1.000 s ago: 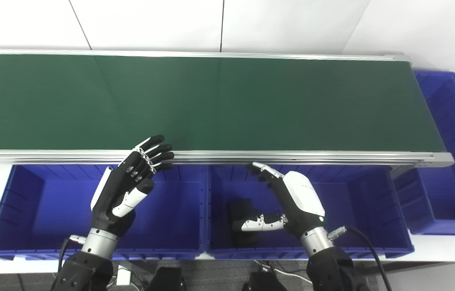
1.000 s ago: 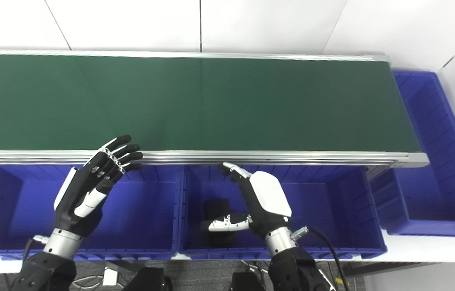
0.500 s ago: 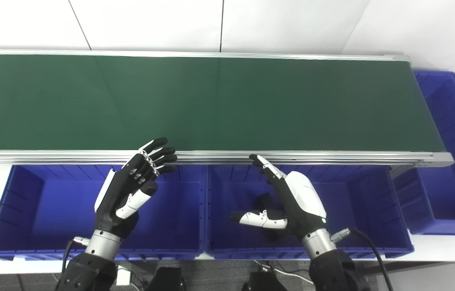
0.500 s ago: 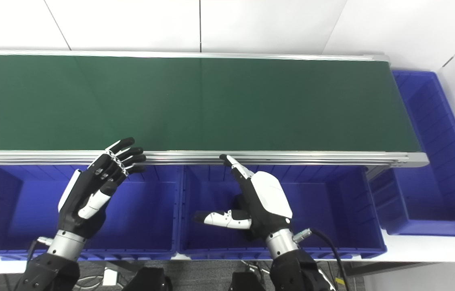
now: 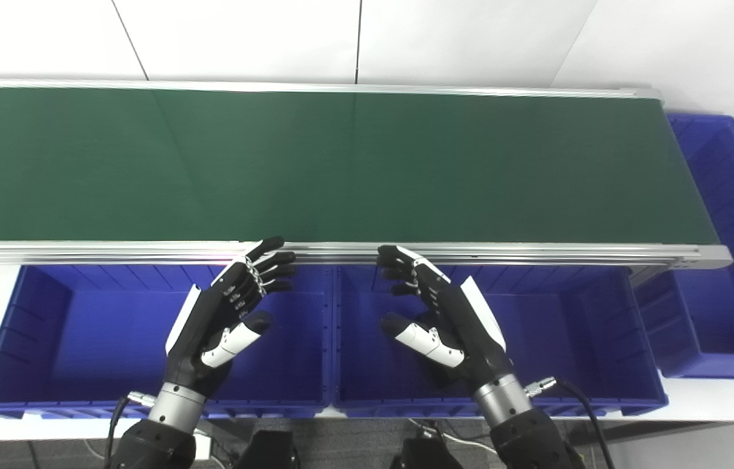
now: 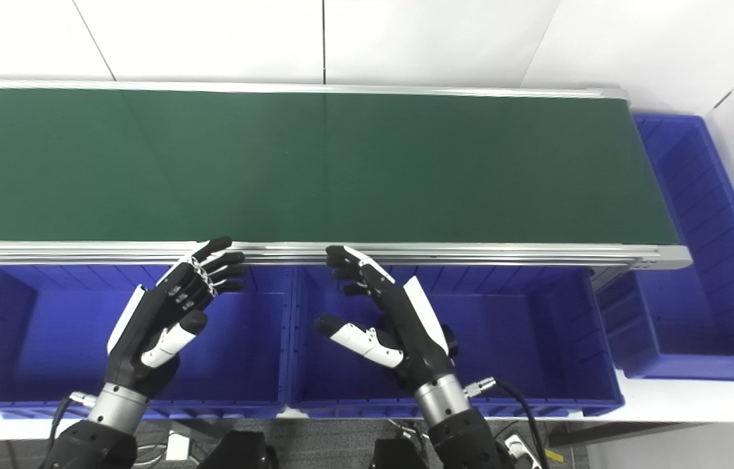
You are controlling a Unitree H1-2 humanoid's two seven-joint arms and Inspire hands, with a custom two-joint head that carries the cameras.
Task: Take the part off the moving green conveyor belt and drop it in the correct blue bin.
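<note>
Left eye view shows the green conveyor belt running from 9 to 3 o'clock across the frame, and no part lies anywhere on its visible surface, so there is nothing yet to give a direction or a long axis. Starting at the left, the left hand hovers over the left blue bin, palm inward, fingers spread wide and holding nothing, tips pointing toward 1 o'clock at the belt's near rail. Just right of it, the right hand hovers over the middle blue bin, likewise wide and empty, tips toward 11 o'clock. A dark shape peeks from behind this hand in the right eye view; I cannot tell what it is. Both hands sit about equally near the belt, so which is nearer depends on where a part arrives. A third bin stands beyond the belt's end at 3 o'clock.
</note>
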